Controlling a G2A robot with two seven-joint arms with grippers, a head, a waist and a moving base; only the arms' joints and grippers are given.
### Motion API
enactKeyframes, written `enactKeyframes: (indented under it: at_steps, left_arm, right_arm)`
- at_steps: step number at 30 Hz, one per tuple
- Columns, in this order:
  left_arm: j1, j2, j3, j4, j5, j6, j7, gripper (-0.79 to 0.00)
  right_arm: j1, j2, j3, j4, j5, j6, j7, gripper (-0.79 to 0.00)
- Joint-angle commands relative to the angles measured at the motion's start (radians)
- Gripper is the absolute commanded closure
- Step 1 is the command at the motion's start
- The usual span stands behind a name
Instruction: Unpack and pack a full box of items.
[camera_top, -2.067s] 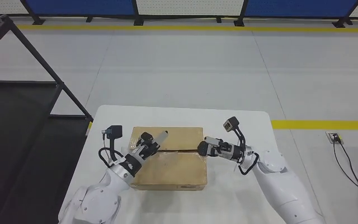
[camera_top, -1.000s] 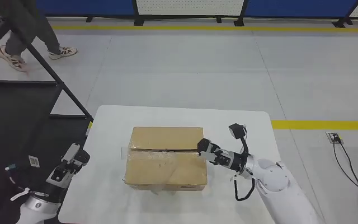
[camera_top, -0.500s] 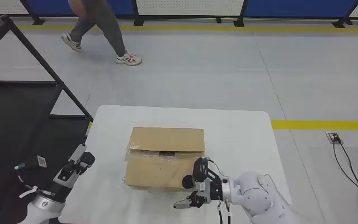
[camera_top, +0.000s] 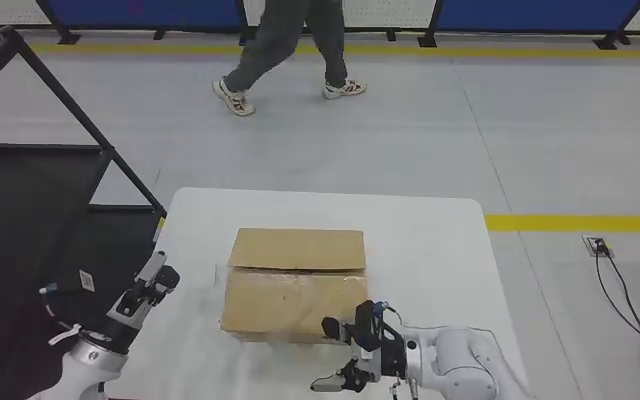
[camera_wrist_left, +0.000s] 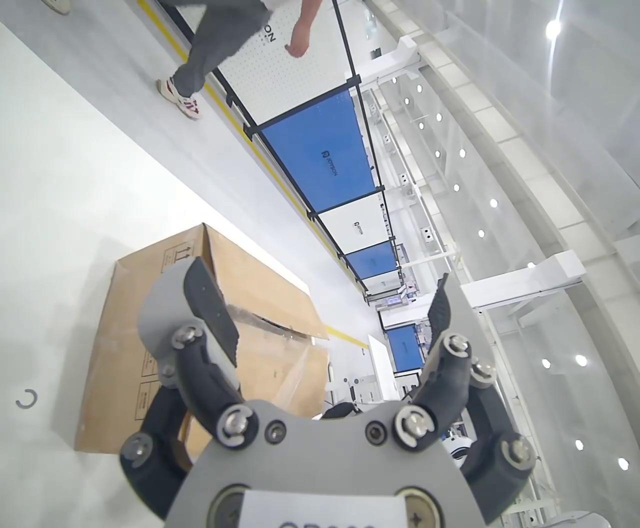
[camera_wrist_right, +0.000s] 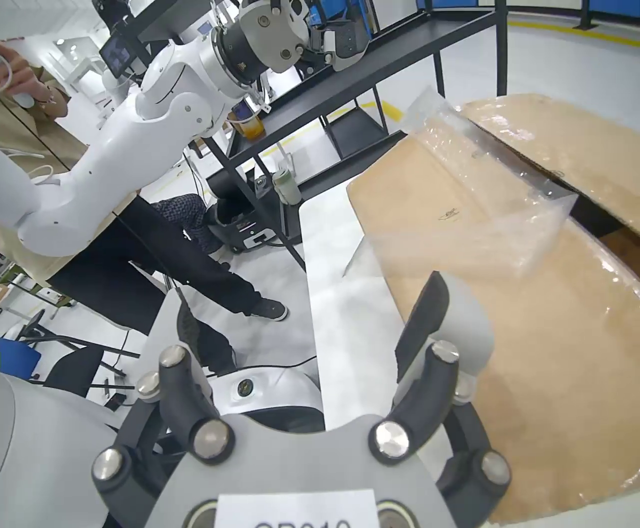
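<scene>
Box sits mid-table. Left gripper well left of it. Right gripper just before its near right corner.

My left gripper hangs at the frame's lower left, fingers spread; my right gripper, bottom centre, likewise splayed.

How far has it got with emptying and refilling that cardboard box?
Early days. Done: the clear tape over the cardboard box hangs loose, and a dark gap shows between its flaps. In hand: nothing; the left gripper and right gripper both have open, empty fingers. Left: lifting the flaps, emptying it onto the table, then repacking.
</scene>
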Motion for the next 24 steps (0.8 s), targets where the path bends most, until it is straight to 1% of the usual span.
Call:
enactKeyframes:
  at_steps: [1,4,6,15,17,19,21,23,24]
  left_arm:
    - [0.003,0.0,-0.002,0.004,-0.001,-0.003,0.005,-0.785]
    - [0.006,0.0,-0.007,0.014,-0.007,-0.004,0.014,-0.785]
    - [0.008,0.001,-0.011,0.018,-0.01,-0.005,0.014,-0.785]
    - [0.009,0.002,-0.008,0.025,-0.009,-0.008,0.014,-0.785]
    - [0.008,0.003,-0.007,0.026,-0.01,-0.008,0.013,-0.785]
    - [0.006,0.003,-0.005,0.026,-0.01,-0.009,0.011,-0.785]
    - [0.005,0.004,-0.004,0.028,-0.01,-0.01,0.011,-0.785]
    - [0.002,0.004,-0.001,0.03,-0.008,-0.01,0.009,-0.785]
    - [0.001,0.005,0.0,0.031,-0.007,-0.009,0.008,-0.785]
  right_arm:
    - [0.004,0.003,-0.02,0.0,0.033,0.005,0.049,-0.785]
    - [0.027,0.006,-0.057,0.003,0.113,0.03,0.148,-0.785]
    - [0.046,0.006,-0.086,0.003,0.132,0.063,0.197,-0.785]
    - [0.111,-0.009,-0.207,0.029,0.161,0.162,0.259,-0.785]
    - [0.121,-0.013,-0.224,0.035,0.126,0.217,0.249,-0.785]
    - [0.129,-0.019,-0.25,0.044,0.117,0.24,0.236,-0.785]
    - [0.138,-0.026,-0.268,0.058,0.065,0.298,0.191,-0.785]
    - [0.145,-0.033,-0.291,0.082,0.056,0.317,0.161,-0.785]
    - [0.152,-0.037,-0.295,0.092,0.02,0.359,0.134,-0.785]
